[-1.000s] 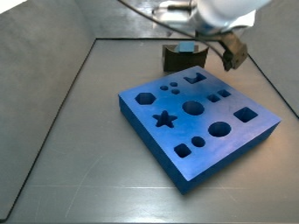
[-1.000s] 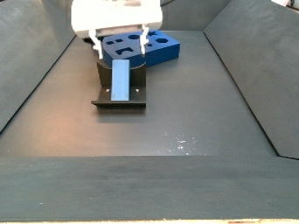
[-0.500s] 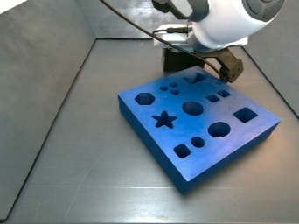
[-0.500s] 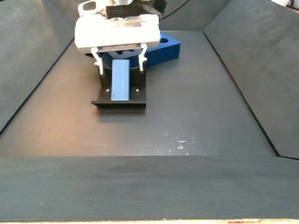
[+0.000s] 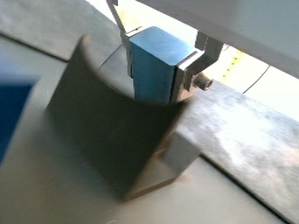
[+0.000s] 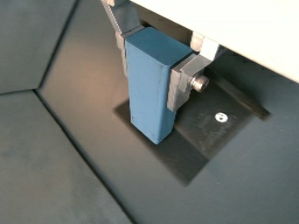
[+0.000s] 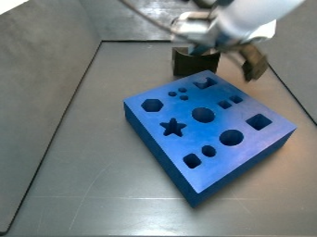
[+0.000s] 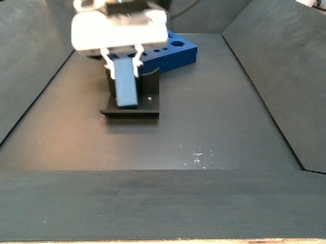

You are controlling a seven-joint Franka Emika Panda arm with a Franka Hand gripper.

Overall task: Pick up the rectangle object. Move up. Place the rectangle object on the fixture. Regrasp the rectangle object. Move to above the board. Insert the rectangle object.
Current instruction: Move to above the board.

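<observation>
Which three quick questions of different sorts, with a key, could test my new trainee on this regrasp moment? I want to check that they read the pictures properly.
1. True or false: the gripper holds the rectangle object between its fingers.
2. Over what does the rectangle object hang in the side view: (a) the board, (b) the fixture, (c) bare floor?
3. Name the star-shaped feature seen in the side view and say where it is.

Key
1. True: in both wrist views the silver fingers clamp the block's upper end.
2. (b): the block stands over the fixture, with the board behind it.
3. A cut-out in the board's top face.
</observation>
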